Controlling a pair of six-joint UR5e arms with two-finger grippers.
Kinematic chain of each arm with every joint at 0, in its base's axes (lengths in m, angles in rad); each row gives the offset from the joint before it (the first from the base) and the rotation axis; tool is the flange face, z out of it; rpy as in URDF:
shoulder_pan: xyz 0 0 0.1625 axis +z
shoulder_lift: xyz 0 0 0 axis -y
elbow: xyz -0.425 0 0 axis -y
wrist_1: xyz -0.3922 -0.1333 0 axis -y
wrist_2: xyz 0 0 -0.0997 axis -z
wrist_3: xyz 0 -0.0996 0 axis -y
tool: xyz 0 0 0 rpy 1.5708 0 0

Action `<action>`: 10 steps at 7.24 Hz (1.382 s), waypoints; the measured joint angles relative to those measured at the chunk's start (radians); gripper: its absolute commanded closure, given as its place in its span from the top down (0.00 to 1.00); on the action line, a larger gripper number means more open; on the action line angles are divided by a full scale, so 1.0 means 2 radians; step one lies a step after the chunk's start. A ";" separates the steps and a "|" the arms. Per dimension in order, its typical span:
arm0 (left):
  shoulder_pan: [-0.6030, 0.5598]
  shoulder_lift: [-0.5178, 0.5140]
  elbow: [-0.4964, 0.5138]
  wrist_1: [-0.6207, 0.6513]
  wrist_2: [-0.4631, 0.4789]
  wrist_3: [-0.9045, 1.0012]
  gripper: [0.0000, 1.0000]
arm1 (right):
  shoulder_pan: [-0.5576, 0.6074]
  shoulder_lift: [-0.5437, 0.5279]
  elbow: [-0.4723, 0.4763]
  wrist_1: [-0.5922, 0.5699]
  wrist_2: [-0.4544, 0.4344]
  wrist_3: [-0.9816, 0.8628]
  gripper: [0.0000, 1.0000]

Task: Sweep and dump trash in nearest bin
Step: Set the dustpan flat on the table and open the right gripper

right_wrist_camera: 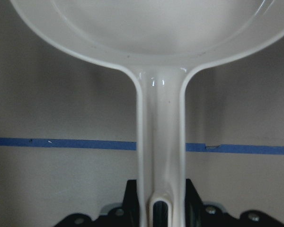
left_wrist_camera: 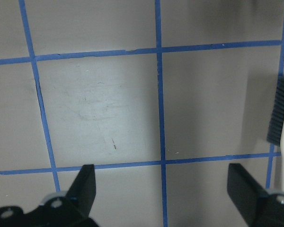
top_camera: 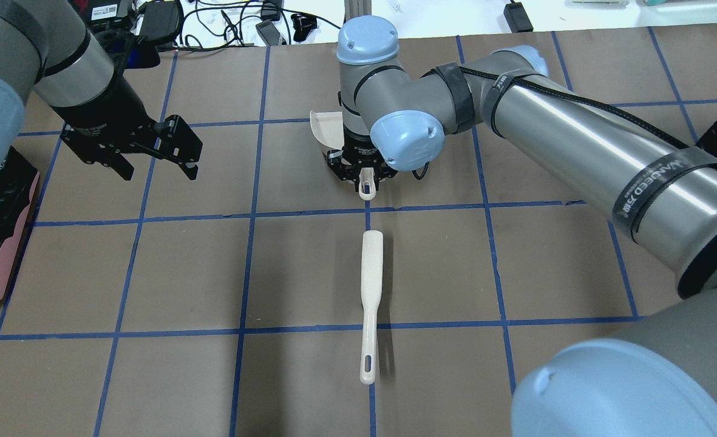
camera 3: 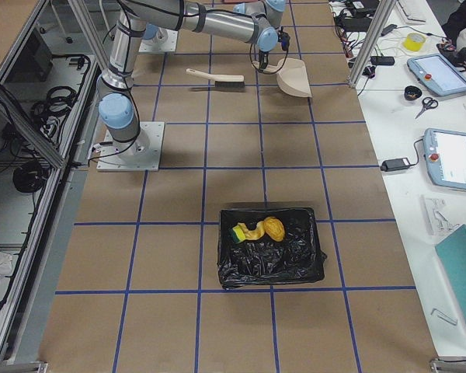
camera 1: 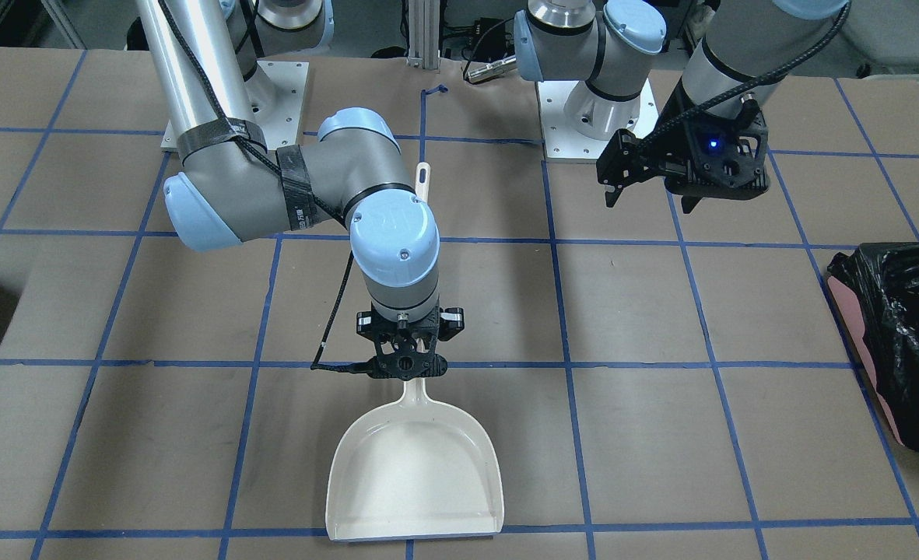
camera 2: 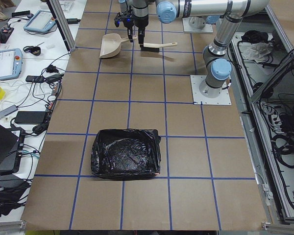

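The right tool is clamped on the handle of the white dustpan. The left tool hangs wide open, empty. The trash seems to lie in the black-lined bin, far from both tools.

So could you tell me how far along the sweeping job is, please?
Done: all three trash items lie in the black bin, and the dustpan is empty. In hand: the right gripper holds the dustpan's handle; the left gripper hangs open, the brush lying free. Left: probably only releasing the dustpan.
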 measured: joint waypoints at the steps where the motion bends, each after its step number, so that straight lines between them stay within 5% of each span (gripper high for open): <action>1: 0.000 0.000 0.000 0.000 0.000 0.000 1.00 | 0.000 -0.003 0.003 0.004 -0.001 0.000 0.00; 10: 0.001 -0.001 0.000 0.000 -0.003 0.000 1.00 | 0.000 -0.013 0.037 -0.024 0.005 -0.004 0.00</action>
